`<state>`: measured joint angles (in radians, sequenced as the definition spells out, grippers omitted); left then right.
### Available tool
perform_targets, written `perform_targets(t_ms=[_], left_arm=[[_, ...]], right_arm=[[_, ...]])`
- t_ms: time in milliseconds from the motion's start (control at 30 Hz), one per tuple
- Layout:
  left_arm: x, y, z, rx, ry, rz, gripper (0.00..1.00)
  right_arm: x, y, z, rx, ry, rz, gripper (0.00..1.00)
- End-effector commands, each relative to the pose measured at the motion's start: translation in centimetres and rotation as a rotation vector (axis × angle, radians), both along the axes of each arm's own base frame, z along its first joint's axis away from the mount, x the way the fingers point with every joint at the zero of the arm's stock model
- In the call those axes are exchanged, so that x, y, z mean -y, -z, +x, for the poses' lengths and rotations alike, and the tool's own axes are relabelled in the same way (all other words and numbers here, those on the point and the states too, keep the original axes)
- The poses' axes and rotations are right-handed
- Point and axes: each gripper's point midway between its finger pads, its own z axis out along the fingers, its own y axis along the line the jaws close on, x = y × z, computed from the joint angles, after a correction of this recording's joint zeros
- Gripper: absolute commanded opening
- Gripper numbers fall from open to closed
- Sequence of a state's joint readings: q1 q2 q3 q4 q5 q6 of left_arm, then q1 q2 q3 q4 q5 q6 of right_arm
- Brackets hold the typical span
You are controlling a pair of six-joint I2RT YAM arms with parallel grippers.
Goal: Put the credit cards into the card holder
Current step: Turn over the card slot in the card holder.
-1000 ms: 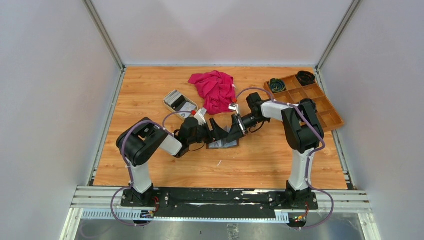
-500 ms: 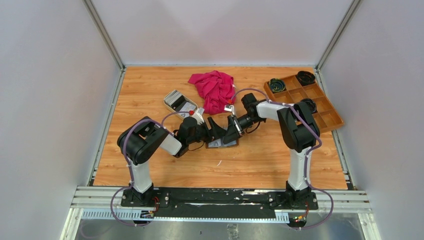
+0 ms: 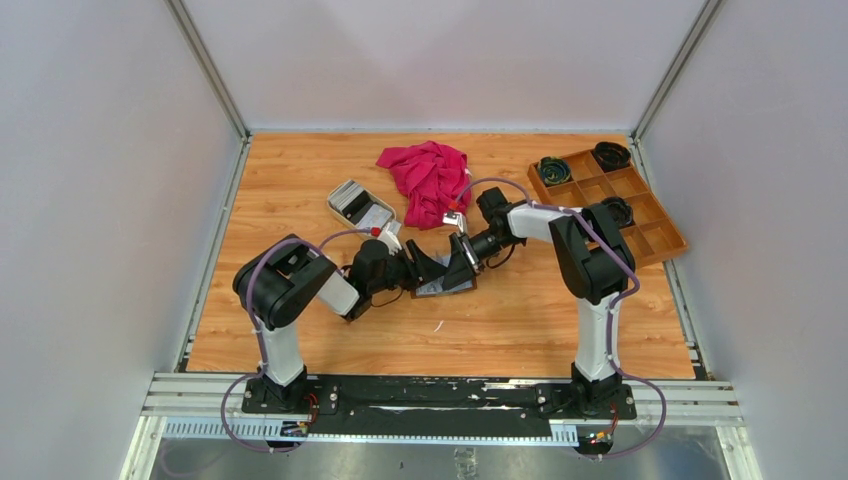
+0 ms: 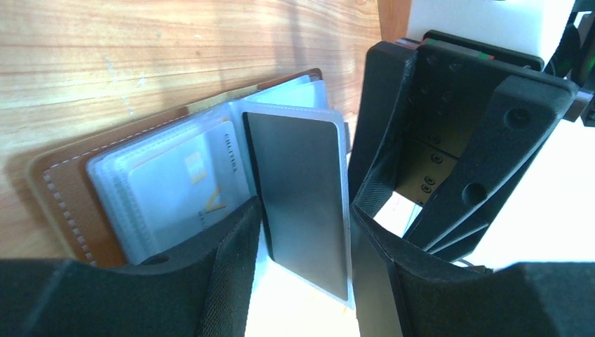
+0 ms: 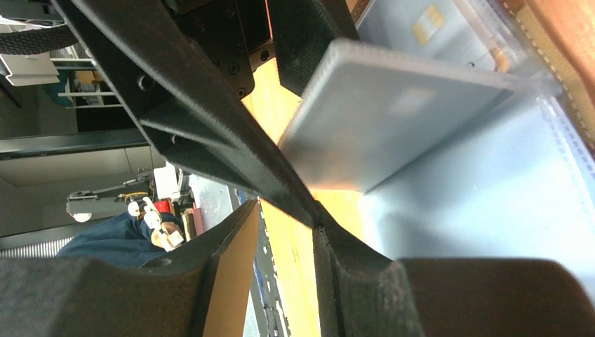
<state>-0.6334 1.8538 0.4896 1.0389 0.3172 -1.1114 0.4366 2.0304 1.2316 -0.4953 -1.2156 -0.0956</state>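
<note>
My left gripper (image 4: 303,217), about half open, flanks an upright dark card (image 4: 295,168) in its sleeve (image 4: 342,175); grip cannot be confirmed. The holder (image 4: 63,189) lies open on the worktop (image 4: 140,42) beneath it. Beyond, my right gripper (image 5: 281,232) stands part-open, nothing seen between its jaws.
</note>
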Motion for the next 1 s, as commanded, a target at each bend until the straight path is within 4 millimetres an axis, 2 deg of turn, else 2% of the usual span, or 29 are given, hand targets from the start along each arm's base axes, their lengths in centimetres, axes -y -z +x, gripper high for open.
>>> perform_targets(t_ms=[0,100,267,433,667,867,967], left_arm=[[-1.4,1.0,-0.1,-0.014,-0.037,0.046,0.53],[-1.7,0.9,0.0,-0.011,-0.043,0.065,0.53],[-2.1,0.8,0.0,-0.004,-0.048,0.096,0.53],[-2.6,0.5,0.0,0.009,-0.055,0.133,0.51],[-4.3,0.7,-0.3,0.020,-0.084,0.240,0.48],[-6.3,-0.3,-0.4,0.080,-0.107,0.349,0.48],[-7.4,-1.3,-0.3,0.139,-0.098,0.425,0.49]], right_arm=[[0.6,-0.6,1.2,0.037,0.023,0.011,0.38],[1.1,-0.2,1.6,0.034,0.043,-0.001,0.38],[1.9,1.5,2.1,0.049,0.066,-0.086,0.37],[2.8,3.2,2.7,0.086,0.086,-0.190,0.32],[3.9,4.7,3.2,0.130,0.094,-0.290,0.29],[4.7,5.2,3.5,0.175,0.084,-0.337,0.28],[4.8,4.6,3.7,0.213,0.072,-0.331,0.29]])
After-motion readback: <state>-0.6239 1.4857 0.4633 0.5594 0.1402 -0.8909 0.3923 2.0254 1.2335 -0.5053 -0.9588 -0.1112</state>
